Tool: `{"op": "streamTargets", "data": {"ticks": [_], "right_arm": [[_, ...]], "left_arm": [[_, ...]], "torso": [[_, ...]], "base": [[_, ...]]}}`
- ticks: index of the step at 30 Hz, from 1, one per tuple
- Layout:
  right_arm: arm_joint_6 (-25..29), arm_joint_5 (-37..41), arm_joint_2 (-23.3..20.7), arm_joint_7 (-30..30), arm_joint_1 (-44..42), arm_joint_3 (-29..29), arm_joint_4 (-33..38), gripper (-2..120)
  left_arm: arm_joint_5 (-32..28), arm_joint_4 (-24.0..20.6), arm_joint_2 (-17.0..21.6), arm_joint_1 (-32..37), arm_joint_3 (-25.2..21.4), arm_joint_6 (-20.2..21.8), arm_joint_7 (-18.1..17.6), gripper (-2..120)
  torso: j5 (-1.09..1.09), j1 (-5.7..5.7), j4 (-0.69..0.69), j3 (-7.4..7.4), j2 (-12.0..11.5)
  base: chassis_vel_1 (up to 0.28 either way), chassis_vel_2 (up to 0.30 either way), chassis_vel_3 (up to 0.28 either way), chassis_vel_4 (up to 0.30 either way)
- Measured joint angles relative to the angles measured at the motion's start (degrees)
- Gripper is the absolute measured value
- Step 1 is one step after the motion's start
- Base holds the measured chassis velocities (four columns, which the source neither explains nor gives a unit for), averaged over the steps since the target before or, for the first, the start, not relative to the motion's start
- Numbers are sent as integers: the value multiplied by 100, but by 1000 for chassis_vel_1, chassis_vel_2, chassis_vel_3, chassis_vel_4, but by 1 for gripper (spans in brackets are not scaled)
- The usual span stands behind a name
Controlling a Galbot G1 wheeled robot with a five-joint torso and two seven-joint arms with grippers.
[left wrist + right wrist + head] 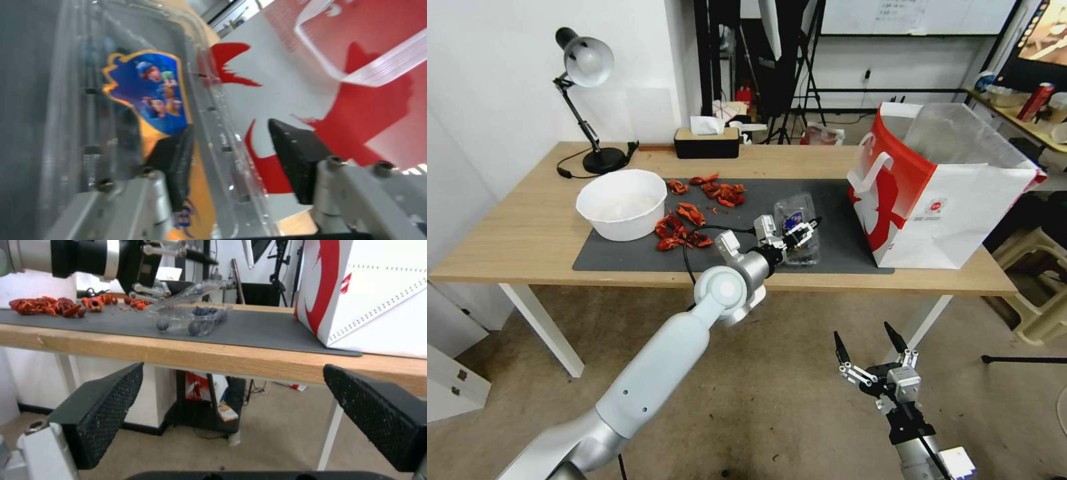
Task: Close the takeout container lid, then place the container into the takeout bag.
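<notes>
Left gripper (800,233) outstretched, jaws apart; right gripper (870,343) low, spread.

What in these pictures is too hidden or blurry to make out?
- Head view: the left hand covers the takeout container; berry count unclear.
- Left wrist view: the lid label is blurred, unreadable.
- Head view: the takeout bag interior, clouded by its liner.
- The bag's logo: too small.

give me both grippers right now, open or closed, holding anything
Left gripper: open, its fingers straddling the raised lid of the blueberry box, not clamped.
Right gripper: open, holding nothing, low in front of the table.
</notes>
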Motion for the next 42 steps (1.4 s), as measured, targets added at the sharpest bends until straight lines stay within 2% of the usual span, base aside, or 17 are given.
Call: {"op": "streamTargets", "data": {"ticks": [5, 8, 9, 12, 18, 21, 22, 24, 25, 27, 28, 29, 30, 31, 33, 37, 42], "right_arm": [[0, 0, 0, 0, 12, -6, 0, 100], [-26, 5, -9, 1, 41, -28, 13, 100], [-26, 5, -9, 1, 41, -28, 13, 100], [-62, 18, -25, 4, 67, -43, 33, 100], [-150, 266, -102, -34, 151, -49, 93, 100], [-472, 1108, -250, -152, 307, -54, 241, 100], [-472, 1108, -250, -152, 307, -54, 241, 100], [-830, 2053, -380, -164, 515, -55, 394, 100], [-830, 2053, -380, -164, 515, -55, 394, 100], [-1252, 3068, -516, -38, 873, -58, 538, 100], [-1252, 3068, -516, -38, 873, -58, 538, 100], [-1349, 3312, -550, 18, 983, -63, 567, 100], [-1619, 3935, -626, 193, 1282, -90, 620, 100], [-1619, 3935, -626, 193, 1282, -90, 620, 100], [-2087, 4952, -738, 572, 1814, -190, 650, 100], [-2528, 5652, -812, 1025, 2321, -390, 586, 100], [-2883, 6081, -846, 1560, 2991, -652, 381, 100]], "left_arm": [[90, 1, 39, -40, 4, 199, -205, 28], [236, -2, 123, -113, 13, 451, -433, 13], [236, -2, 123, -113, 13, 451, -433, 13], [285, -25, 175, -170, 40, 619, -578, 0], [325, -68, 220, -227, 92, 698, -682, 0], [341, -60, 240, -268, 122, 714, -704, 0], [341, -60, 240, -268, 122, 714, -704, 0], [341, -51, 259, -277, 127, 718, -707, 0], [341, -51, 259, -277, 127, 718, -707, 0], [340, -50, 285, -277, 128, 718, -712, 0], [340, -50, 285, -277, 128, 718, -712, 0], [340, -52, 293, -277, 128, 719, -713, 0], [338, -54, 315, -277, 127, 720, -717, 0], [338, -54, 315, -277, 127, 720, -717, 0], [332, -57, 342, -274, 122, 720, -718, 0], [327, -66, 360, -262, 116, 719, -721, 0], [323, -70, 372, -251, 98, 706, -724, 0]], "torso": [[0, 0, 0, 0, 0], [0, 0, 0, 0, 0], [0, 0, 0, 0, 0], [0, 0, 0, 0, 0], [0, 0, 0, 0, 0], [1, 0, 0, 0, 0], [1, 0, 0, 0, 0], [0, 0, -1, 0, 0], [0, 0, -1, 0, 0], [0, 0, 0, 0, 0], [0, 0, 0, 0, 0], [0, 0, 0, 0, 0], [0, 0, 0, 0, 0], [0, 0, 0, 0, 0], [0, 0, 1, 0, 0], [0, 0, 0, 0, 0], [0, -1, -1, 0, 0]], "base": [[0, 0, 0, 0], [0, 0, 0, 0], [0, 0, 0, 0], [0, 0, 0, 0], [0, 0, 0, 0], [0, 0, 0, 0], [0, 0, 0, 0], [0, 0, 0, 0], [0, 0, 0, 0], [0, 0, 0, 0], [0, 0, 0, 0], [0, 0, 0, 0], [0, 0, 0, 0], [0, 0, 0, 0], [0, 0, 0, 0], [0, 0, 0, 0], [0, 0, 0, 0]]}}
